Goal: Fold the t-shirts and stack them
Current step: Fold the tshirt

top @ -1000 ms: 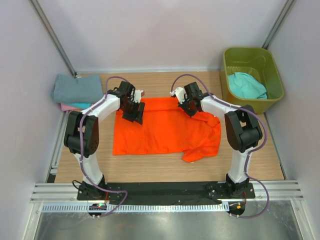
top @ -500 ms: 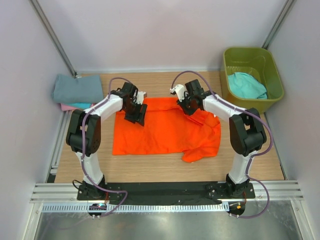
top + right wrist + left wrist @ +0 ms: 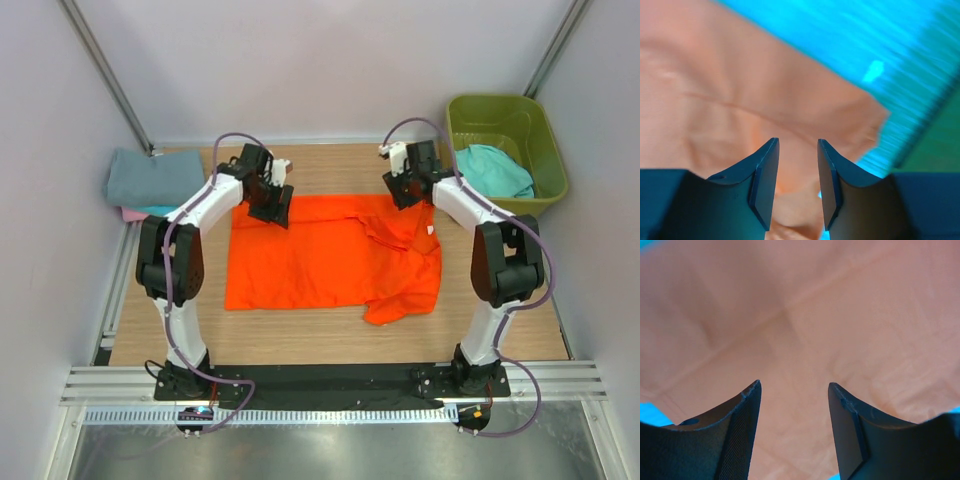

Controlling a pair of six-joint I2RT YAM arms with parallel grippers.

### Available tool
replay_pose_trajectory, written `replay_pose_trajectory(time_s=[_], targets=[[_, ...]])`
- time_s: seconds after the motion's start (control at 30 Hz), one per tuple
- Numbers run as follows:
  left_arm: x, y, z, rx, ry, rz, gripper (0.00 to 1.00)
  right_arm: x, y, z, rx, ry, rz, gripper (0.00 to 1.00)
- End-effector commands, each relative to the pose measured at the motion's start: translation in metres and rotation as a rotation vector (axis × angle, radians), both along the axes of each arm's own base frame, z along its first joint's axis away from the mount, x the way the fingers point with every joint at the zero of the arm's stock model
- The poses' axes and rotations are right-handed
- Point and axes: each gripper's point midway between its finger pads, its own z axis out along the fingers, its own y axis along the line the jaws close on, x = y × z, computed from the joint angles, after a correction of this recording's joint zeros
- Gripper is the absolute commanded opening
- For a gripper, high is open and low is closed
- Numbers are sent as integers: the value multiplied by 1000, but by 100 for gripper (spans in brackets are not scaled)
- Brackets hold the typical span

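Where two white and black robot arms reach away from me across a light wooden table, a bright orange short-sleeved cloth t-shirt lies spread over the middle of the board. Its left part is flat. Its right part is rumpled, with a bunched fold at the near right corner.

At the far right corner of the table stands an olive-green rectangular plastic tub. Inside it, towards its near side, lies one crumpled teal cloth shirt; the rest of the tub floor shows bare green.

At the far left edge sits a small pile of folded shirts, well apart from the orange one. A dusty grey-blue shirt is on top, with the edges of a pink shirt and a teal one showing beneath it.

The left gripper hangs over the far left edge of the orange t-shirt. Its wrist camera shows the two dark fingers parted by a moderate gap, with nothing between them and only orange cloth filling the view beyond. The tips do not touch the fabric.

The right gripper is over the far right edge of the same shirt, near the tub. Its fingers stand apart by a narrower gap and grip nothing; past them lie orange cloth and the shirt's edge against the table.
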Motion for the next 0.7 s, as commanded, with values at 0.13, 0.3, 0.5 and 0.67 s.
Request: replay_pose_trajectory(time_s=[0.13, 0.3, 0.5, 0.67], targets=[[88, 34, 1, 16, -98, 108, 57, 35, -40, 4, 71, -42, -165, 42], [109, 47, -25, 58, -72, 106, 57, 41, -45, -19, 73, -6, -175, 41], [109, 55, -45, 94, -30, 110, 58, 47, -51, -33, 50, 20, -186, 41], [108, 68, -67, 117, 23, 145, 59, 46, -62, -50, 0, 53, -207, 41]])
